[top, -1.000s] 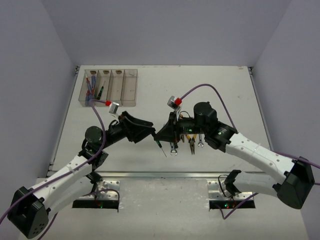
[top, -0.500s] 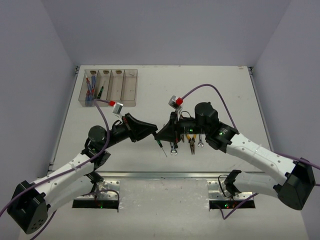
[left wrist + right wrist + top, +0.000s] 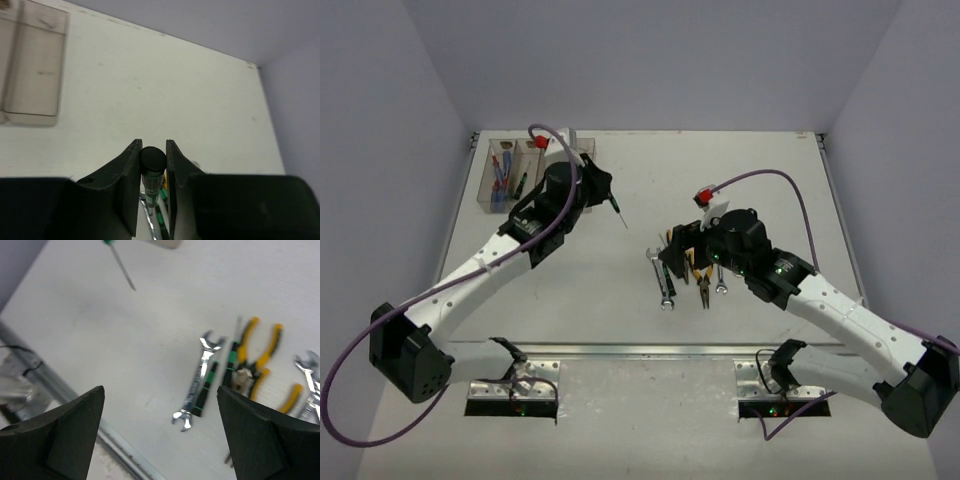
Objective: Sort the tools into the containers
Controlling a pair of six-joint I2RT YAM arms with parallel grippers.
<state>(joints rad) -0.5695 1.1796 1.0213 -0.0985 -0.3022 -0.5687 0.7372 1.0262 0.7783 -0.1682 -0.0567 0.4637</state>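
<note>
1. Roughly a third done, by my read.
2. Binned at 10 o'clock of the table (image 3: 740, 170), in the bins (image 3: 487, 200): blue-handled screwdrivers (image 3: 498, 180) in the leftmost, binned green-black screwdriver (image 3: 520, 184) in the next.
3. Nothing seen in the two bins toward 3 o'clock. Partly covered by the left arm, so not certain.
4. In transit: carried screwdriver (image 3: 152, 161), clamped by its handle in the left gripper (image 3: 603, 196), hanging above the table just off the 4 o'clock corner of the bin row, shaft toward 5 o'clock. Not in a bin yet.
5. Right gripper (image 3: 160, 390): released, fingers spread wide, grasping nothing, hovering at the 9 o'clock side of the pile.
6. Left to sort, lying just 4 o'clock of table centre:
   - wrenches (image 3: 200, 380): 3
   - pliers (image 3: 257, 352): 2, yellow-orange handles
   - loose screwdrivers (image 3: 207, 389): 2, green-black. Second one half buried beside the pliers, so shaky.
7. Totals:
   - bins: 4
   - green-black screwdrivers: 4 (1 binned, 1 carried, 2 loose)
   - blue ones: at least 2, too small to count exactly.
</note>
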